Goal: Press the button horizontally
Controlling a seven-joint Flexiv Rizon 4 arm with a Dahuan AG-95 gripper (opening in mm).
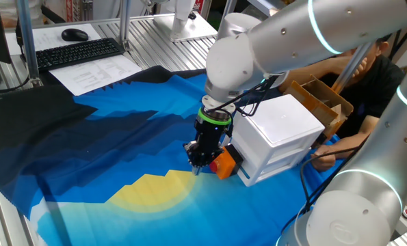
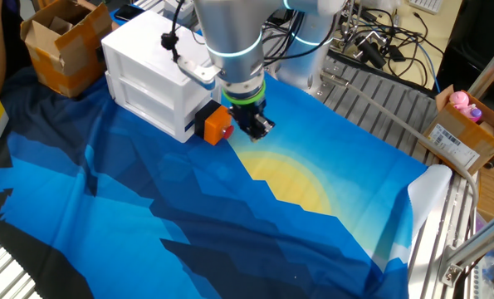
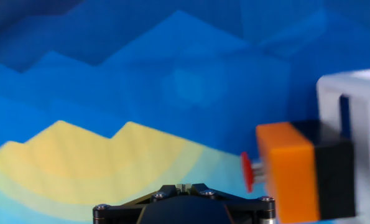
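Gripper (image 1: 198,162) of our silver arm hangs low over the blue-and-yellow printed cloth (image 1: 121,164), just beside the small red round button (image 3: 247,172). That button sits in an orange cube housing (image 2: 217,124) with a black base, fixed to the side of the white plastic drawer box (image 1: 280,135). The fingers are together.

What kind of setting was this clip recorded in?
Most likely a robotics lab bench: an aluminium-slat table with a keyboard, tangled cables, and a patterned blue cloth under a white box.
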